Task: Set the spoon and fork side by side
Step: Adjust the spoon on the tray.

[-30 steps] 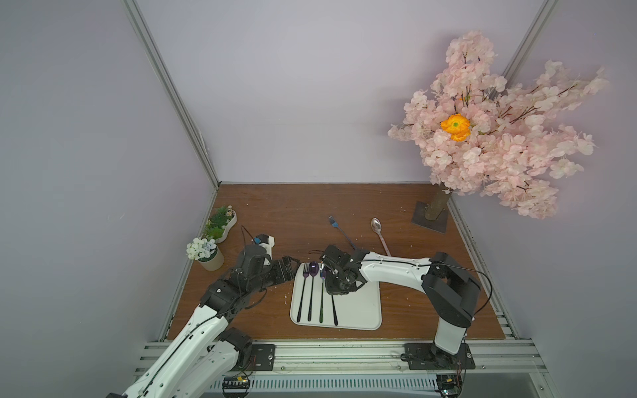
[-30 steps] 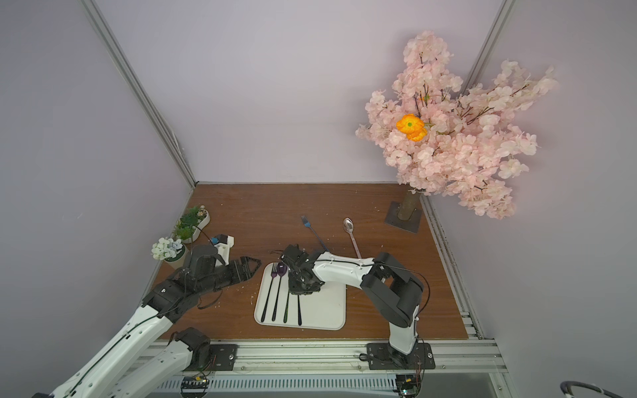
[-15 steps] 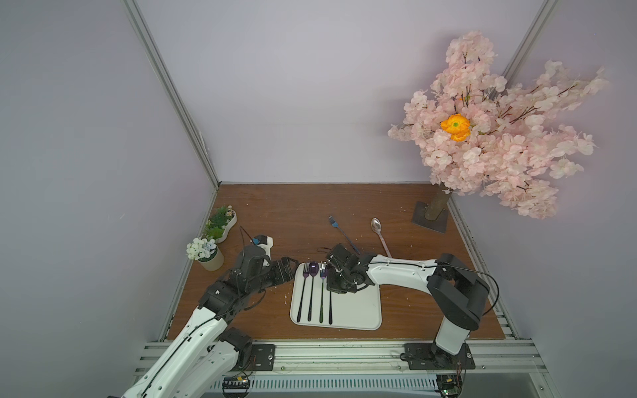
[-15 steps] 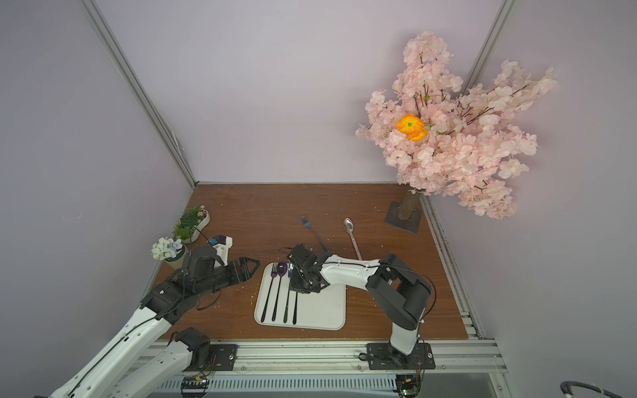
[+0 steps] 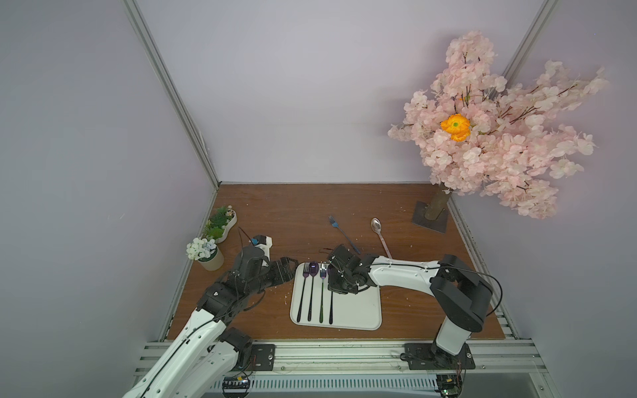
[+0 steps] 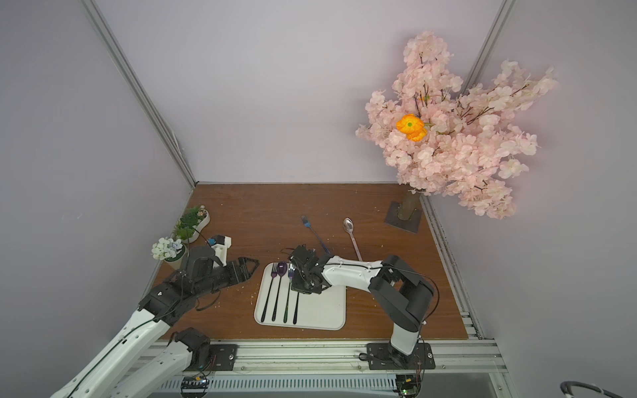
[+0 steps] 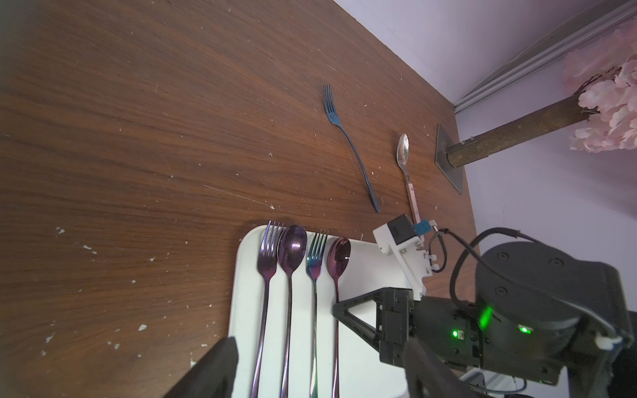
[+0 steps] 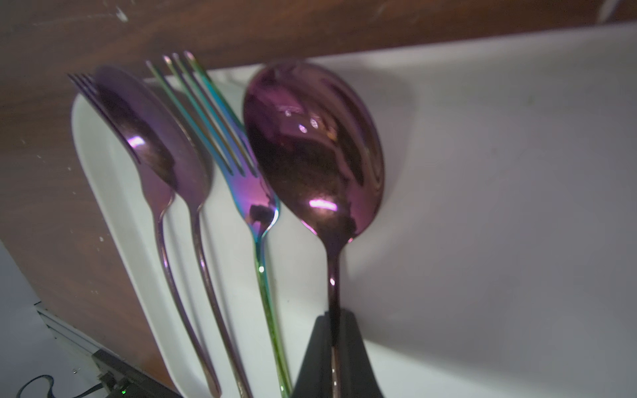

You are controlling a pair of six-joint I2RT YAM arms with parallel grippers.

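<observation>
In both top views a row of cutlery lies on the white tray point(image 5: 358, 310), with the right gripper point(image 5: 333, 275) down over the row's inner end and the left gripper point(image 5: 289, 267) just off the tray's edge. From the left wrist, the left gripper's jaws stand wide above the tray. The purple spoon point(image 7: 339, 256) lies right beside the rainbow fork point(image 7: 316, 256). From the right wrist, the right gripper pinches that spoon's handle tight.

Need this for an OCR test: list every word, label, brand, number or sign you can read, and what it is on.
None can be read. The white tray, the purple spoon in the right tool, the blue fork and the silver spoon show no legible writing; the green indicator lights carry no characters.
</observation>
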